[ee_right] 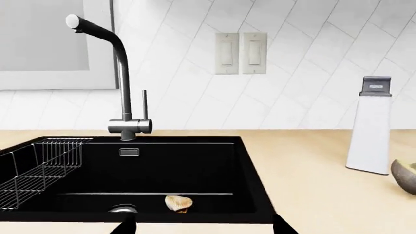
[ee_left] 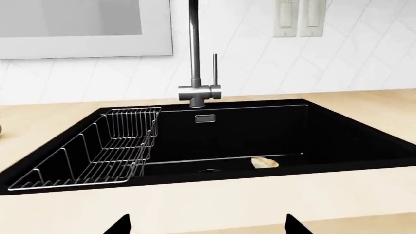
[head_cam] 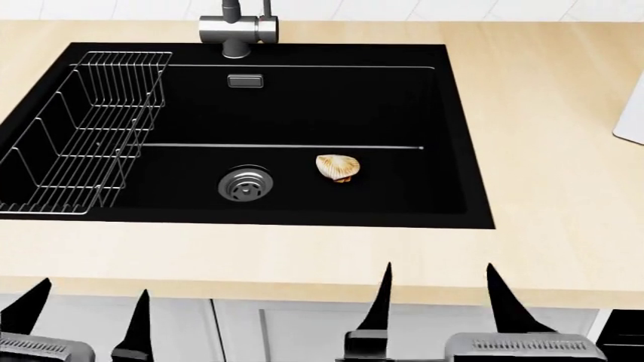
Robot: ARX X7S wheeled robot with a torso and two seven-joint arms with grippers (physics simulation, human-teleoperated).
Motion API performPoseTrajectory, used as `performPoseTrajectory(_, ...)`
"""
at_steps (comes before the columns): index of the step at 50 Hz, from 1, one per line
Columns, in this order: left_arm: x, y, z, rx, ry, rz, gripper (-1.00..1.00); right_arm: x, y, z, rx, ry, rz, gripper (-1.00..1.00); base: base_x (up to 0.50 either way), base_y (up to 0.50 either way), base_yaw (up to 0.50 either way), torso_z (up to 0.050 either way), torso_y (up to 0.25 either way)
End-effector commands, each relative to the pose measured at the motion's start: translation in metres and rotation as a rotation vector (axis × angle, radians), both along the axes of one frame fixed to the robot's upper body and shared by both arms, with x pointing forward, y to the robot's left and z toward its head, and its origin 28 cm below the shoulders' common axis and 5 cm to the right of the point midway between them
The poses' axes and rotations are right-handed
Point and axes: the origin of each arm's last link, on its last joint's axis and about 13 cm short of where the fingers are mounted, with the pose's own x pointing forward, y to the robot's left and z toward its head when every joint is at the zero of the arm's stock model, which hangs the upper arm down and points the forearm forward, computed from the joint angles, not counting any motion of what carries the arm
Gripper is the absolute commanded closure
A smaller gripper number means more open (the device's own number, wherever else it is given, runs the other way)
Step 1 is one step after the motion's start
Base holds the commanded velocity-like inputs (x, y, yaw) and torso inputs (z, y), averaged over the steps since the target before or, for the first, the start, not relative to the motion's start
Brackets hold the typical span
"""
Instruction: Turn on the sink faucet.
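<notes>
The sink faucet (ee_left: 198, 90) is brushed grey metal, with a short cylinder body, a thin upright rod lever (ee_left: 215, 68) and a tall spout. It stands behind the black sink (head_cam: 302, 113), and shows in the head view (head_cam: 238, 29) and right wrist view (ee_right: 128, 126). The sink holds a round steel drain (head_cam: 246, 183) and an overflow plate (head_cam: 244, 81). My left gripper (head_cam: 86, 313) is open and empty over the counter's front edge, left of centre. My right gripper (head_cam: 440, 298) is open and empty there too, further right. Both are well short of the faucet.
A wire rack (head_cam: 86, 128) fills the sink's left part. A tan shell-like object (head_cam: 337, 167) lies on the sink floor right of the drain. A white upright container (ee_right: 369, 126) stands on the counter to the right. Two wall switches (ee_right: 240, 52) sit above the counter.
</notes>
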Motion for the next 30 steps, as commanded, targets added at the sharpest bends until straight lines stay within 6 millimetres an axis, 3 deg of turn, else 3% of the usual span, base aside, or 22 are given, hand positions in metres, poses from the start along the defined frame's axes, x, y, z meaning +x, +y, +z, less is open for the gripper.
performPoseTrajectory(1,0.008,0.009,0.058,0.056,-0.066,-0.043,-1.0,0.01,-0.011,0.059,-0.083,-0.062,0.0,-1.0,0.0,0.0,0.0,0.0,0.0)
performPoseTrajectory(6,0.045,0.015,0.079,0.2,-0.099,0.003,-1.0,0.05,-0.021,0.073,-0.092,-0.002,0.021,-1.0,0.0,0.0,0.0,0.0,0.0)
performPoseTrajectory(14,0.128,0.015,0.11,0.166,-0.063,-0.014,-1.0,0.145,-0.018,0.11,-0.258,0.038,0.077,-1.0,0.0,0.0,0.0,0.0,0.0)
performPoseTrajectory(18,0.168,0.014,0.116,0.195,-0.055,0.015,-1.0,0.182,-0.018,0.123,-0.287,0.08,0.101,-1.0,0.0,0.0,0.0,0.0,0.0)
performPoseTrajectory(21,0.185,0.015,0.119,0.184,-0.037,0.025,-1.0,0.205,-0.025,0.129,-0.292,0.114,0.076,-1.0,0.0,0.0,0.0,0.0,0.0)
performPoseTrajectory(22,0.192,0.018,0.122,0.175,-0.027,0.033,-1.0,0.214,-0.026,0.142,-0.288,0.084,0.071,-1.0,0.0,0.0,0.0,0.0,0.0)
performPoseTrajectory(24,0.203,0.02,0.122,0.18,-0.002,0.047,-1.0,0.226,-0.027,0.153,-0.28,0.071,0.066,-1.0,0.0,0.0,0.0,0.0,0.0)
performPoseTrajectory(25,0.207,0.023,0.123,0.19,0.004,0.059,-1.0,0.226,-0.034,0.14,-0.271,0.146,0.045,-1.0,0.0,0.0,0.0,0.0,0.0)
performPoseTrajectory(30,0.219,0.033,0.125,0.258,0.007,0.115,-1.0,0.226,-0.032,0.133,-0.266,0.132,0.067,-1.0,0.0,0.0,0.0,0.0,0.0)
